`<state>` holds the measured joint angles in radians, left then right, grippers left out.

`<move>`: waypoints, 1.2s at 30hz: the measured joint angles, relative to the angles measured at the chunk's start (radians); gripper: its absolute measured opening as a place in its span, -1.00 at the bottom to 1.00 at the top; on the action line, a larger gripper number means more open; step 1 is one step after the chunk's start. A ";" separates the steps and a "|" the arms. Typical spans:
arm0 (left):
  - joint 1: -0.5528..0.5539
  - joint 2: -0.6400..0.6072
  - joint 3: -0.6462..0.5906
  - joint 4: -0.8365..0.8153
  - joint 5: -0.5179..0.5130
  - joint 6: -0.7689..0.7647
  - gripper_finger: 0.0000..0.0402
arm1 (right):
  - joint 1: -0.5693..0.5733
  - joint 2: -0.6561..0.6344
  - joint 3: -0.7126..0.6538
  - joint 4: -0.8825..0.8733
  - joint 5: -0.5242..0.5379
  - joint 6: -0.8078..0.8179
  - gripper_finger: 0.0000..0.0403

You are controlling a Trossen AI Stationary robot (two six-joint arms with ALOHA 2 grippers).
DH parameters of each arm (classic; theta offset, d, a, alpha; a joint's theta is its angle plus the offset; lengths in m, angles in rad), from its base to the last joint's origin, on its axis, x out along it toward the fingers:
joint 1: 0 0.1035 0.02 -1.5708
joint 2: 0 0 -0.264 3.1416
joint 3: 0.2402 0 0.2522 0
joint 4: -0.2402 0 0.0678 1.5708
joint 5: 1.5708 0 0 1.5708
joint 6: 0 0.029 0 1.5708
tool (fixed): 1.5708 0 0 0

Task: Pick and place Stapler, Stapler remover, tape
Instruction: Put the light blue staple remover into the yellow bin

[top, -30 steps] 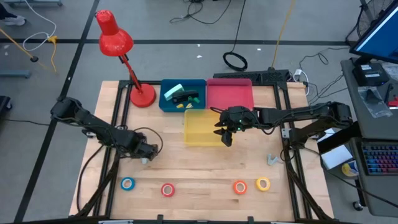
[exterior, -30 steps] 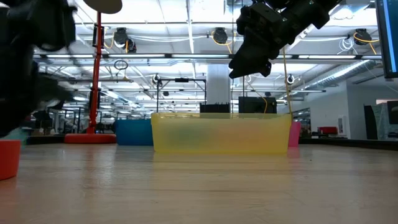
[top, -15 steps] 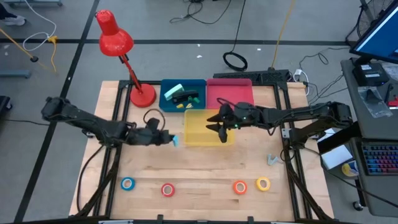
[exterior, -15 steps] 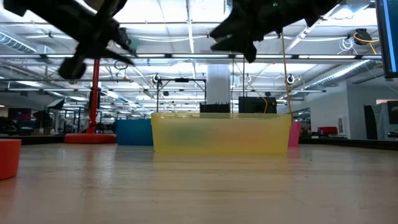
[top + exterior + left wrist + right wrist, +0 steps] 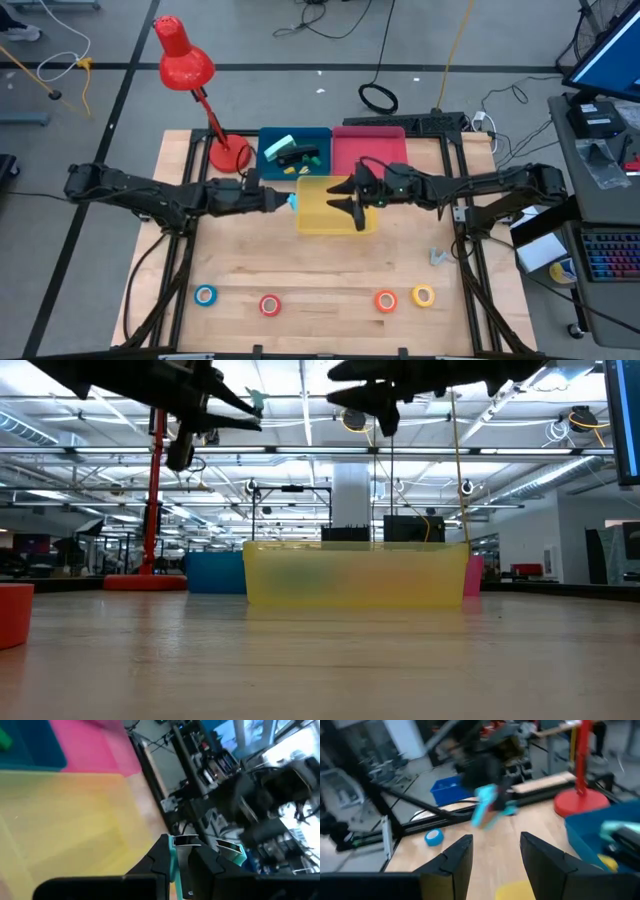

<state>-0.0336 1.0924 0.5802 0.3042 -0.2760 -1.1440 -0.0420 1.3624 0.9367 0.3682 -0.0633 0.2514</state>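
Overhead, the left pincer (image 5: 290,201), clamped on a teal remover (image 5: 293,202), sits at the yellow bin's (image 5: 322,218) left rim; the right pincer (image 5: 345,198) hovers part-open and empty over that bin. Level view: remover (image 5: 257,400) hangs high above the bin (image 5: 355,572). Left wrist: bin (image 5: 65,825) lies just ahead. Tape (image 5: 205,295) waits on the worktop (image 5: 320,265).

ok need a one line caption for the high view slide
Left gripper carries a small teal staple remover to the yellow plastic bin's edge; right gripper hovers open above that bin.

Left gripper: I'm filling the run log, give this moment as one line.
left gripper: shut on teal stapler remover | at yellow bin edge | right gripper: open, over bin
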 joint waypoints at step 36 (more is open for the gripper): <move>0.069 0.295 0.263 0.048 0.182 0.215 -0.81 | 0.029 0.045 0.000 0.090 0.102 -0.085 -0.22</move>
<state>0.0349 1.3876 0.8436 0.3520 -0.0945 -0.9288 -0.0135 1.4071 0.9371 0.4583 0.0391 0.1666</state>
